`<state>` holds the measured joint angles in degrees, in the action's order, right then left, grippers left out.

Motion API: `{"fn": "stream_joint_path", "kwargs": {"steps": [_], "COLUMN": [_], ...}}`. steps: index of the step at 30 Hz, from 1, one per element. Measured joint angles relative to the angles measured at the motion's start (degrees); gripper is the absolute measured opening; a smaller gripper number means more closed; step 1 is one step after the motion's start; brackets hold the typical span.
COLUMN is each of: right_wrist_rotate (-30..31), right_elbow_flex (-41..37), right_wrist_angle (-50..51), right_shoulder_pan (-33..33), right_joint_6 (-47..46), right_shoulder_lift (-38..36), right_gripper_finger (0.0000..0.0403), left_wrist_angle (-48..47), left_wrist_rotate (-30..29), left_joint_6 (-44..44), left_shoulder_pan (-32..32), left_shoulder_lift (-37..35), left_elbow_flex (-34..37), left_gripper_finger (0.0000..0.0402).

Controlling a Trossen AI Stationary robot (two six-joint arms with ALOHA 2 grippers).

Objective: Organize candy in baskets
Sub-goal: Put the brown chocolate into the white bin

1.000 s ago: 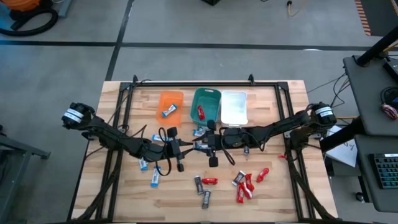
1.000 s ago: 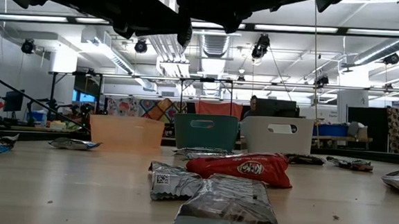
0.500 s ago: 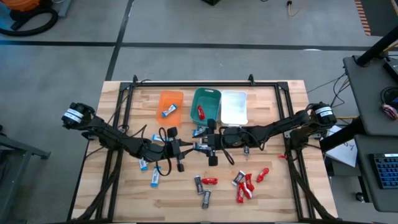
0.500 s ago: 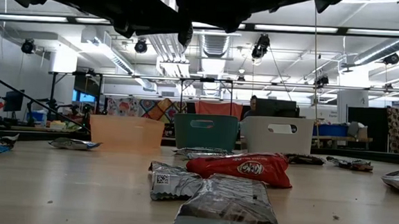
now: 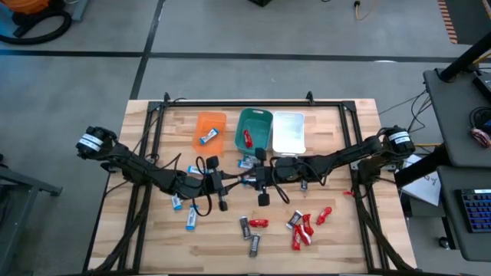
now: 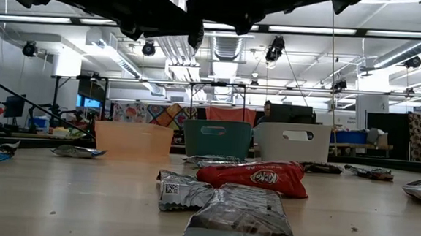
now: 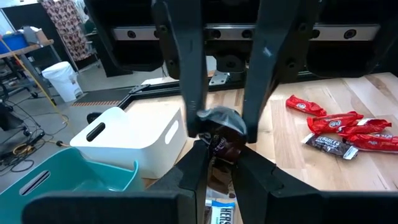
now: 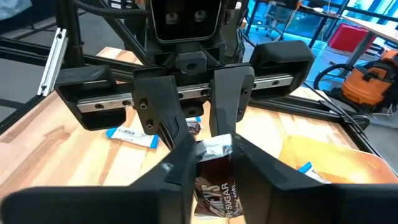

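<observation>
Over the table's middle my two grippers meet tip to tip, left gripper [image 5: 239,182] [image 7: 219,149] and right gripper [image 5: 254,182] [image 8: 210,152]. Both are shut on one dark candy bar [image 7: 221,142] [image 8: 214,177], held above the wood. At the far edge stand three baskets. The orange basket [image 5: 210,123] holds a blue-and-white bar [image 5: 209,137]. The teal basket [image 5: 254,123] holds a red bar [image 5: 248,138]. The white basket [image 5: 289,132] shows no candy. Other bars lie loose on the table. My left gripper pinches the dark bar between its two fingers near the crumpled silver end [image 7: 219,118], coming level from the table's left. The bar is lifted clear of the table. Its dark body [image 7: 219,171] shows below, between the fingers. My right gripper pinches the same bar between its two fingers at the silver end [image 8: 215,148], coming level from the table's right, opposite the left fingers. The printed dark body [image 8: 214,186] shows below its fingers, clear of the table.
Loose candy lies near the grippers: blue-and-white bars [image 5: 177,202] [image 5: 192,218] [image 5: 245,162], dark bars [image 5: 245,226] [image 5: 253,244] [image 5: 294,221], and red bars [image 5: 258,223] [image 5: 303,230] [image 5: 324,215]. A black rail frame [image 5: 238,103] runs along the table's far edge and sides.
</observation>
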<state>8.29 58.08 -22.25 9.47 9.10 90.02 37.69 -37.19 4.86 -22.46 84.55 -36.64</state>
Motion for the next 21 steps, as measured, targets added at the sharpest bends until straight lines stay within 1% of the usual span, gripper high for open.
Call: {"fn": "stream_joint_path", "kwargs": {"steps": [3, 5, 10, 14, 17, 21], "right_wrist_rotate": [0.04, 0.07, 0.33, 0.92, 1.72, 7.72], "right_elbow_flex": [0.00, 0.00, 0.00, -0.05, -0.09, -0.09], "right_wrist_angle": [0.35, 0.46, 0.53, 2.05, 5.23, 13.41], "right_shoulder_pan": [0.00, 0.00, -0.04, -0.12, -1.03, -3.55], "right_joint_6": [-0.02, -0.02, -0.04, -0.09, -1.81, -6.52], "right_shoulder_lift": [0.00, 0.00, -0.06, -0.97, -2.67, -6.00], "right_gripper_finger": [0.0039, 0.0026, 0.0021, 0.0021, 0.0020, 0.0020], "left_wrist_angle": [-0.02, -0.07, -0.09, -0.36, -2.68, -6.73], "left_wrist_rotate": [0.00, 0.00, -0.94, -1.00, -1.01, -1.11], "left_joint_6": [0.00, -0.02, -2.38, -3.79, -4.56, -6.97], "left_shoulder_pan": [0.00, 0.00, -0.02, -0.04, -0.04, -0.04], "left_shoulder_lift": [-0.02, -0.01, -0.02, -0.20, -0.42, -1.92], "left_elbow_flex": [0.00, 0.00, -0.02, 0.17, 0.17, 0.17], "left_gripper_finger": [0.0047, 0.0047, 0.0057, 0.0084, 0.0111, 0.0140]}}
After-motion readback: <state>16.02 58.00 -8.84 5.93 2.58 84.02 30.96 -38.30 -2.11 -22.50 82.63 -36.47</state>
